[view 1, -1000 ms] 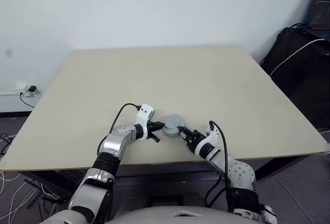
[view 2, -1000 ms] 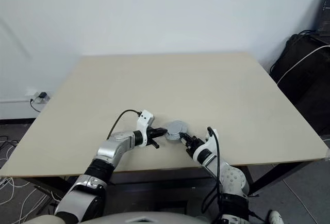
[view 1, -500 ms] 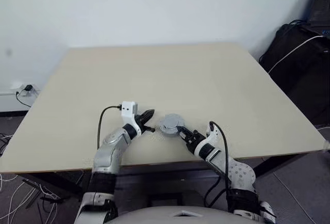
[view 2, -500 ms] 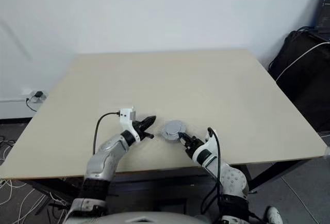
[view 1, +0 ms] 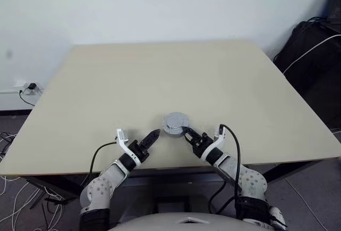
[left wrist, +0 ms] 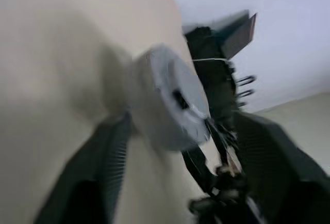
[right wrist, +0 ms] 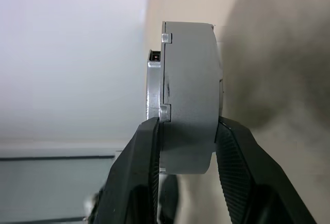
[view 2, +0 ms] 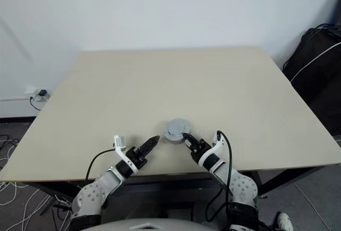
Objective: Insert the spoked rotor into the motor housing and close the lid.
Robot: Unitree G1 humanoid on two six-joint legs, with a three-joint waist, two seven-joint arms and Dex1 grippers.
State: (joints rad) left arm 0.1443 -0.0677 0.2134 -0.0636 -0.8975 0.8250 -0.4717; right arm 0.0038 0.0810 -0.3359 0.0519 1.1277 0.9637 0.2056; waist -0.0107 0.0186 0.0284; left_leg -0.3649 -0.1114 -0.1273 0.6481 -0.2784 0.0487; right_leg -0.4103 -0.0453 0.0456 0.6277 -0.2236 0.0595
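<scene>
The motor housing is a grey round casing held low over the table near its front edge. The lid sits closed on top of it, flat and silver-grey. My right gripper is shut on the housing's rim from the near right, one finger on each side. My left gripper is open a short way to the housing's left, apart from it. In the left wrist view its fingers stand wide apart with the grey casing beyond them. The spoked rotor is hidden.
The beige table stretches away behind the housing. A black bag with a white cable stands on the floor at the right. A wall socket with cables is at the left.
My left gripper has drawn back to the left toward the table's front edge, rolled, and opened. The right gripper keeps its grip. The camera has shifted.
</scene>
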